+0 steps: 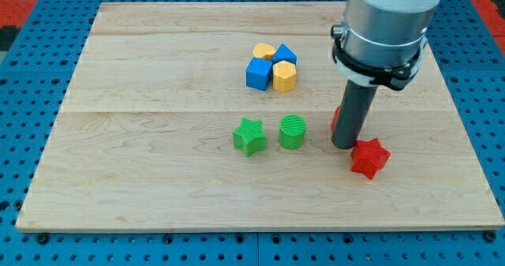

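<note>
scanning from the view's left, we find the green star block (pixel 249 136) first, with the green cylinder block (pixel 292 132) just beside it on its right, the two apart by a narrow gap. above them, toward the view's top, sits a tight cluster: a blue cube (pixel 257 73), a yellow block (pixel 264 52) behind it, a yellow hexagonal block (pixel 283 76) touching the cube's right side, and a blue block (pixel 285 54) at the back right, whose shape we cannot settle.

further right stands our tool, a plain dark rod with nothing to open, close or grip. my tip (pixel 344 146) rests on the bench (pixel 158 179) right of the green cylinder, near it but not touching. the relation that matters here: the red star block (pixel 369 157) lies just to the tip's right and slightly toward the view's bottom, so close that we cannot tell whether they touch. the green pair lies on the tip's opposite side, and the blue and yellow cluster well apart, up and to the left.

a second red block (pixel 335 118) peeps out at the rod's left edge, mostly hidden behind it; its shape cannot be made out. the arm's grey housing (pixel 387 21) is cut off by the view's top.
</note>
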You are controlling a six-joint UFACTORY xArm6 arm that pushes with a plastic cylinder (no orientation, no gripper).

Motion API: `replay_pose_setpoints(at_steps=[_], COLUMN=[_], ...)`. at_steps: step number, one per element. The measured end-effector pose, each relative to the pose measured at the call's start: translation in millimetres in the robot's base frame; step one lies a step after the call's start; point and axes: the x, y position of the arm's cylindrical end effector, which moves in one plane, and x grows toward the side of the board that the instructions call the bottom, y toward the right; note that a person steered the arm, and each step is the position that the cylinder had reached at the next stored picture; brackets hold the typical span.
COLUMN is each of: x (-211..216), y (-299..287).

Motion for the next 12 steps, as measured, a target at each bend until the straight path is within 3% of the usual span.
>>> replay_pose_setpoints(at_steps=[2,4,5,8,9,12], x=[32,32,-7,-36,-67,-130], y=[19,-88,-99,-2,5,105])
